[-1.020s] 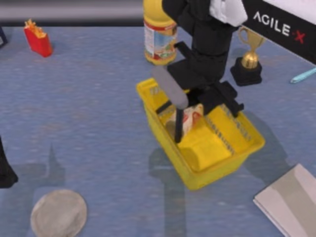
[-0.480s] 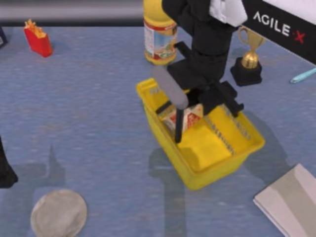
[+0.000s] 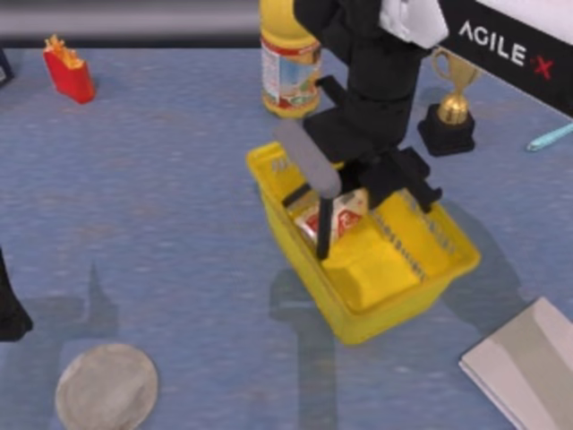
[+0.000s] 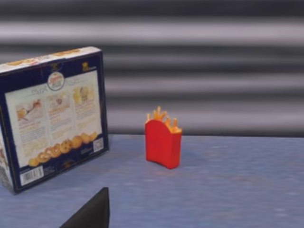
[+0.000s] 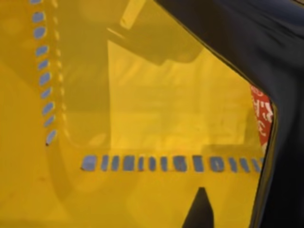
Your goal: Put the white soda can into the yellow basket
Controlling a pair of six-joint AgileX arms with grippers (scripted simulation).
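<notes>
The white soda can (image 3: 338,218), red label uppermost, lies tilted inside the yellow basket (image 3: 439,279), in the end of the basket nearer the yellow juice bottle (image 3: 288,63) and partly hidden behind the right gripper's black fingers. The right gripper (image 3: 358,193) hangs directly over it within the basket's rim; the top view does not show whether the jaws are spread or pinching the can, and contact between them cannot be told. In the right wrist view the basket's slotted inner wall (image 5: 156,163) fills the field, with a sliver of the can's red label (image 5: 261,114) at the dark edge of the gripper body. The left arm (image 3: 11,313) is parked at the table's left edge, its fingers not discernible; its wrist camera faces a red fries carton (image 4: 163,141) and a dark blue printed box (image 4: 54,114). A gold trophy (image 3: 452,98), a grey disc (image 3: 106,387) and a pale book (image 3: 528,363) stand apart from the basket.

Judged risks: if the can remains clamped, withdrawal would lift it back out; if released, a rising finger may catch the rim and drag or tip the light basket toward the bottle just beside it
</notes>
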